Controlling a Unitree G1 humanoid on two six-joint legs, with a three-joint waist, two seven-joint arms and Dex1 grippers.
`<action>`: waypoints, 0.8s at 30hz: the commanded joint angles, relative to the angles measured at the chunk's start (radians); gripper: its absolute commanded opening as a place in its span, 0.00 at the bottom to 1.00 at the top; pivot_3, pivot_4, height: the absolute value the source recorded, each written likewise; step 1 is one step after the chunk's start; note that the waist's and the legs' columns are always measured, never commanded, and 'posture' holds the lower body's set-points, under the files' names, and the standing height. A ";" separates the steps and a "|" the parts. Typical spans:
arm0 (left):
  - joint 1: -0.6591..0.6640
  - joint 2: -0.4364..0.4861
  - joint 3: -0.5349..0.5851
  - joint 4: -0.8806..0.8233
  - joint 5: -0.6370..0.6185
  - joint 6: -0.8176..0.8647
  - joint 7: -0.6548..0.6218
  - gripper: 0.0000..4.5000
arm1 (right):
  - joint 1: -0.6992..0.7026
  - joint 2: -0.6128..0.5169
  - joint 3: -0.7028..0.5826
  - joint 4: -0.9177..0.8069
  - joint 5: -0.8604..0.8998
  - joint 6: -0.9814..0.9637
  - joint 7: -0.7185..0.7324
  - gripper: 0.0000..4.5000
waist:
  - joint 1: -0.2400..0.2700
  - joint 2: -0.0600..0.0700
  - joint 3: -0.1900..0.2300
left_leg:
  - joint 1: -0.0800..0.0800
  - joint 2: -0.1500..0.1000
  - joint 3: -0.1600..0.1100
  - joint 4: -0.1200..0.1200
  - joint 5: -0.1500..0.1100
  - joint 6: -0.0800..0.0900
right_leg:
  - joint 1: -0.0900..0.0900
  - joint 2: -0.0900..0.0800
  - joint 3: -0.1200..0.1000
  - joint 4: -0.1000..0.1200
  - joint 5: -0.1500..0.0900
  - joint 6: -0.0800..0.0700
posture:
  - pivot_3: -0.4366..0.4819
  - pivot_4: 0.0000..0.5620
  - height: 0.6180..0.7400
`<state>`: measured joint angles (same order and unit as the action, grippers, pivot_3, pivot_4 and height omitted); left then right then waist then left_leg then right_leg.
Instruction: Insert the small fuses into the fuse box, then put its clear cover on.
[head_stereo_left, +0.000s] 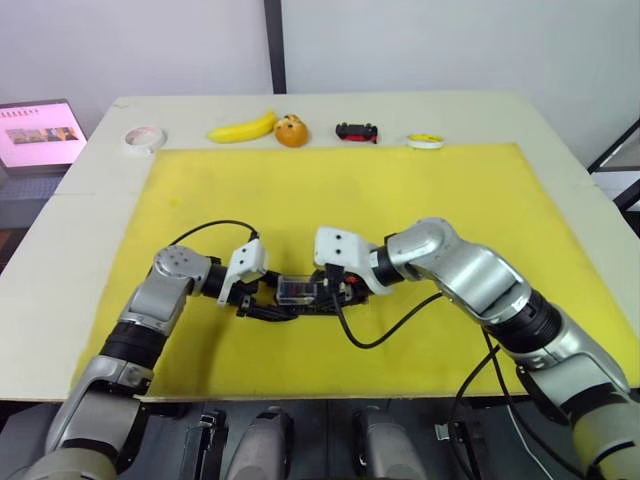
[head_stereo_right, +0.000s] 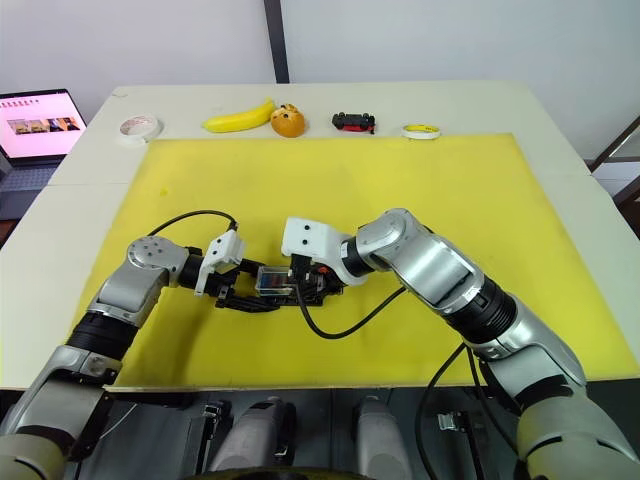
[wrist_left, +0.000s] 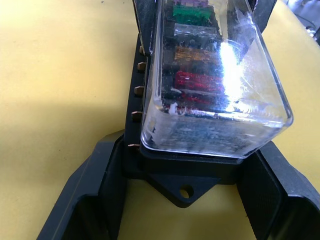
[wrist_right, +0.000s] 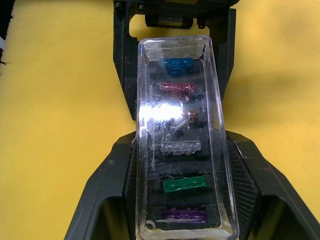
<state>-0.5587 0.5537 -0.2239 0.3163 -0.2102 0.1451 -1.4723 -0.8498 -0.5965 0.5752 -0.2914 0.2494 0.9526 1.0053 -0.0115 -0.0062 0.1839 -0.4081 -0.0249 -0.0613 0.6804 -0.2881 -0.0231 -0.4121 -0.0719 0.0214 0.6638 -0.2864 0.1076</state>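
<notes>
While both jaws pinch the fuse box (head_stereo_left: 300, 292) (clear cover (wrist_right: 182, 140) on) — banana (head_stereo_left: 243, 128) far behind.

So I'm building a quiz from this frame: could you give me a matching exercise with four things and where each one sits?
Things:
1. clear cover
2. fuse box
3. banana
4. toy car

Places:
A. white table edge, beside the orange
B. on the yellow mat, between both sets of jaws
C. on top of the fuse box, over the fuses
D. white table edge, beside the yellow tape roll

Pairs: 1-C, 2-B, 3-A, 4-D
</notes>
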 joint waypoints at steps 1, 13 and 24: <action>0.016 -0.018 -0.054 0.000 0.004 -0.013 -0.032 0.56 | -0.001 -0.011 0.020 -0.019 -0.026 -0.007 -0.001 0.38 | 0.000 0.000 0.000 | 0.000 0.000 0.000 0.000 0.000 0.000 | 0.000 0.000 0.000 0.000 0.000 0.000 | 0.48 0.27 1.00; 0.023 -0.023 -0.052 -0.018 0.010 0.000 -0.032 0.56 | 0.029 -0.008 0.021 -0.015 -0.033 0.004 0.000 0.38 | 0.001 0.000 0.000 | 0.001 0.000 0.000 0.000 0.000 0.000 | 0.001 0.000 0.000 0.000 0.000 0.000 | 0.48 0.27 1.00; 0.023 -0.023 -0.054 -0.015 0.014 -0.005 -0.032 0.56 | 0.026 0.000 0.002 -0.016 -0.023 0.018 0.007 0.69 | 0.002 0.000 0.000 | 0.001 0.000 -0.001 0.000 0.000 0.000 | 0.001 0.000 0.000 0.000 0.000 0.000 | 0.48 0.27 1.00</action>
<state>-0.5564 0.5452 -0.2218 0.3173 -0.2053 0.1405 -1.4723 -0.8230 -0.5972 0.5819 -0.2966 0.2199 0.9681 1.0076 -0.0100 -0.0061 0.1835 -0.4075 -0.0253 -0.0618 0.6807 -0.2881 -0.0230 -0.4107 -0.0721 0.0211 0.6635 -0.2864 0.1076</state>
